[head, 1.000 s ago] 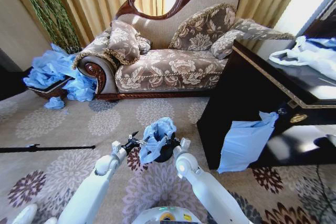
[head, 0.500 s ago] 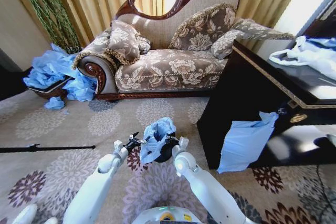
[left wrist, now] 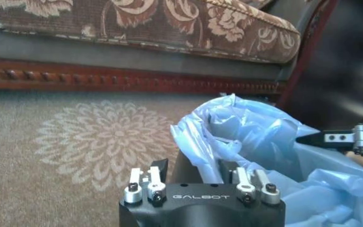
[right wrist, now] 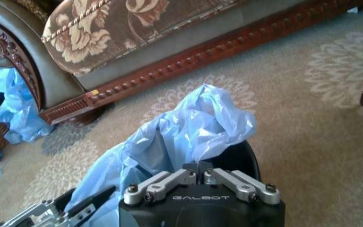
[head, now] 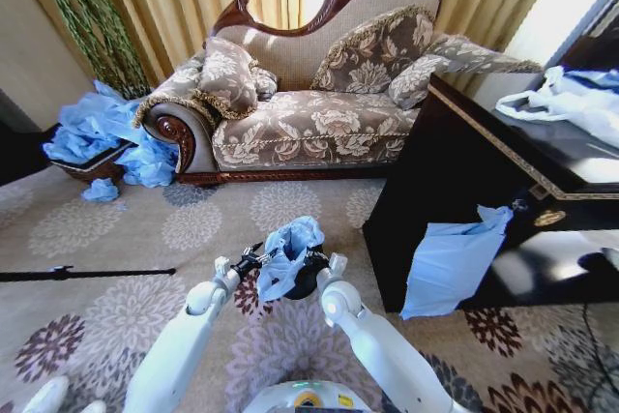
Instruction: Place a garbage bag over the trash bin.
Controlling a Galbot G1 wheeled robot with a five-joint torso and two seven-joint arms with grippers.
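Observation:
The black trash bin (head: 308, 283) stands on the carpet just ahead of me, between both arms. A light-blue garbage bag (head: 287, 254) is bunched up over its mouth and spills down the side nearer my left arm. My right gripper (head: 316, 261) is at the rim, shut on the garbage bag (right wrist: 188, 132), which rises straight from its fingertips with the trash bin (right wrist: 249, 158) behind it. My left gripper (left wrist: 194, 164) is open at the opposite side, with the trash bin (left wrist: 188, 158) wall and a fold of the garbage bag (left wrist: 251, 137) in front of it.
A patterned sofa (head: 309, 123) stands behind the bin. A black cabinet (head: 455, 181) is close on the right, with another blue bag (head: 450, 258) hanging off it. A basket heaped with blue bags (head: 97, 137) is at far left. A black rod (head: 87, 273) lies on the carpet.
My left gripper has edged forward and toward the bag. The right gripper and the bag have hardly moved.

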